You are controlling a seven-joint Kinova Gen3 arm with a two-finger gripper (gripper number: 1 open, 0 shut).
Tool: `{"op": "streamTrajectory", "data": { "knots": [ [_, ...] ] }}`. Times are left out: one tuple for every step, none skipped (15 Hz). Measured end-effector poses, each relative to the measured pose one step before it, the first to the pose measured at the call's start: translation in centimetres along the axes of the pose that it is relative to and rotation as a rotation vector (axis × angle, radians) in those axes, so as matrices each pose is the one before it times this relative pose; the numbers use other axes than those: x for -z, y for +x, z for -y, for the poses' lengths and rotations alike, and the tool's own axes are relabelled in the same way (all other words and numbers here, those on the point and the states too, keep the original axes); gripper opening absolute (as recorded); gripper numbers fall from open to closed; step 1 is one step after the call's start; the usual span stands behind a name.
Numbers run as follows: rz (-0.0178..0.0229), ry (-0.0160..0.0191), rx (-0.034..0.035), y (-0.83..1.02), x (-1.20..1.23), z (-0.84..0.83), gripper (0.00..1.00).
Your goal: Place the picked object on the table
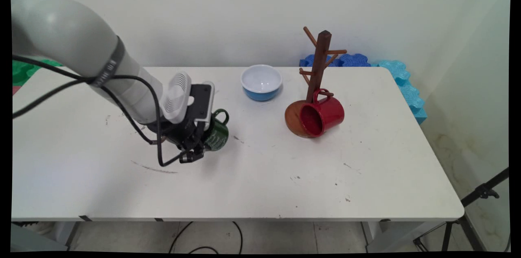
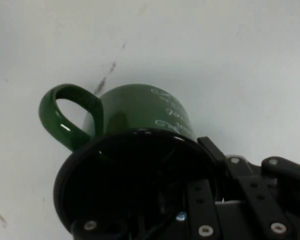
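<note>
One gripper [image 1: 198, 141] grips the green mug [image 1: 216, 132] at its rim, one finger inside; red mug [image 1: 321, 114] hangs on the rack [image 1: 318, 66].

Green mug [image 1: 217, 132] partly hidden behind gripper [image 1: 198, 141]; its white lettering [image 2: 171, 111] illegible; fingertips hidden inside the mug.
</note>
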Motion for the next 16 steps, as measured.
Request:
{"op": "streamTrajectory", "data": {
  "knots": [
    [0.00622, -0.00536, -0.02292, 0.2, -0.498, 0.085, 0.0],
    [0.00419, -0.00359, -0.01927, 0.191, -0.409, 0.113, 0.0],
    [0.00249, -0.00236, -0.01143, 0.117, -0.261, 0.079, 0.0],
    [0.00391, -0.00328, -0.01587, 0.163, -0.367, 0.116, 0.0],
    [0.00355, -0.00391, -0.01694, 0.21, -0.397, 0.129, 0.0],
    [0.00315, -0.00426, -0.01425, 0.205, -0.362, 0.117, 0.0],
    [0.00256, -0.00405, -0.01019, 0.172, -0.284, 0.086, 0.0],
    [0.00238, -0.00377, -0.00475, 0.104, -0.179, 0.039, 0.0],
    [0.00343, -0.00615, -0.00528, 0.137, -0.246, 0.037, 0.0],
    [0.00311, -0.00868, -0.00528, 0.177, -0.265, 0.016, 0.0],
    [0.00321, -0.00866, -0.00412, 0.155, -0.247, 0.012, 0.0],
    [0.00261, -0.00732, -0.00257, 0.117, -0.202, 0.01, 0.0],
    [0.00243, -0.00812, -0.00253, 0.123, -0.238, 0.009, 0.0],
    [0.00237, -0.00729, -0.00185, 0.099, -0.228, 0.023, 0.0],
    [0.0022, -0.00617, -0.00075, 0.054, -0.192, 0.01, 0.0],
    [0.00199, -0.00662, -0.00035, 0.063, -0.219, 0.023, 0.0]
  ]
}}
